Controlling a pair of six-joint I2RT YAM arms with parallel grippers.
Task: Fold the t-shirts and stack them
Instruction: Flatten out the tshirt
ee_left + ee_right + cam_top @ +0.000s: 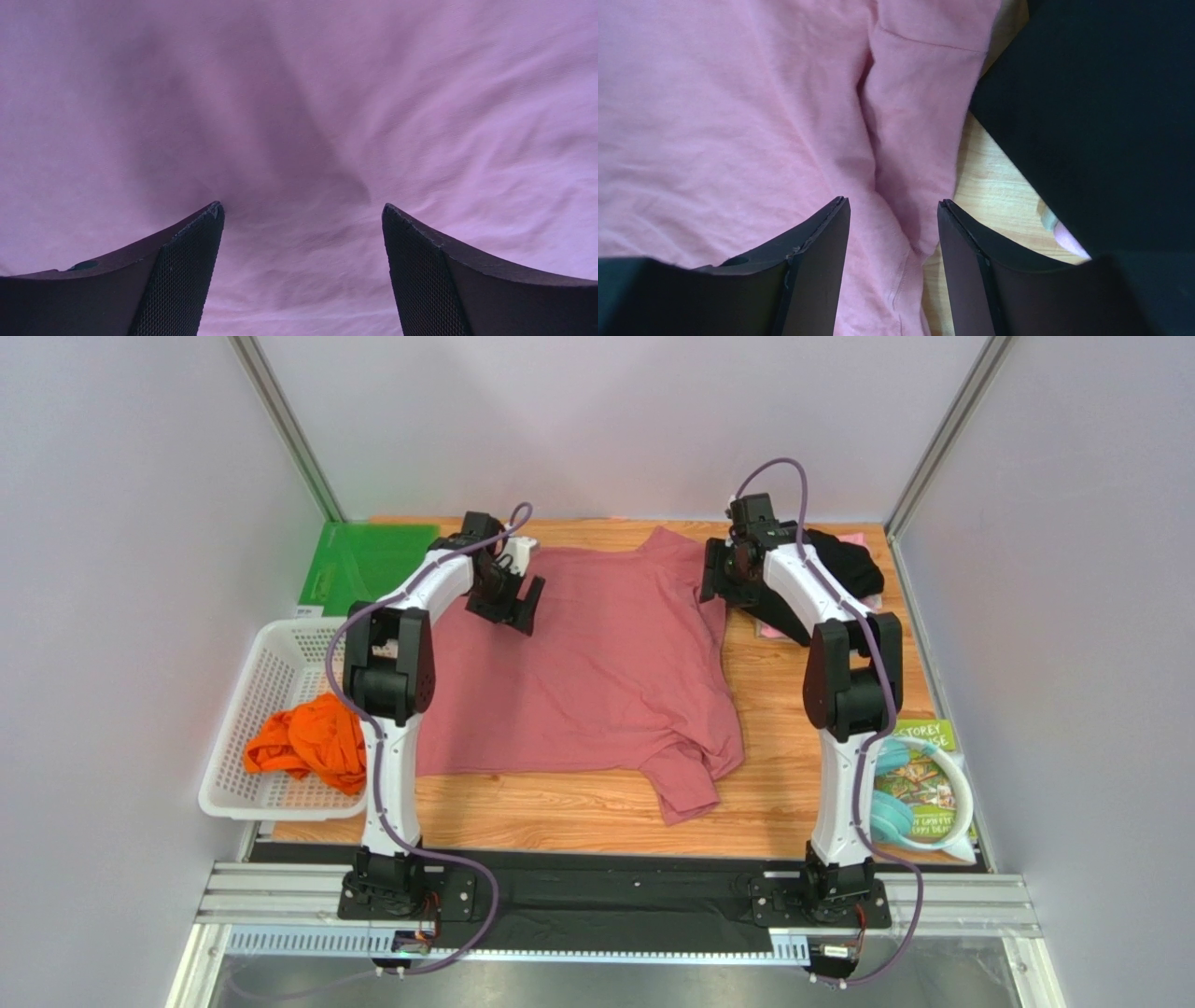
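Note:
A large dusty-rose t-shirt (603,658) lies spread on the wooden table, its near right corner bunched. My left gripper (508,602) is open just above its far left part; the cloth (302,140) fills the left wrist view between the spread fingers (182,266). My right gripper (716,588) is open over the shirt's far right edge, where a folded sleeve (913,140) lies between its fingers (815,259). A black shirt (842,560) lies at the far right, also in the right wrist view (1102,105), with a pale pink one (769,630) under it. An orange shirt (312,742) sits in the basket.
A white mesh basket (267,665) stands at the table's left edge. A green board (368,563) lies at the far left corner. A picture book and a pair of teal and white headphones lie at the right near edge. Grey walls enclose the table.

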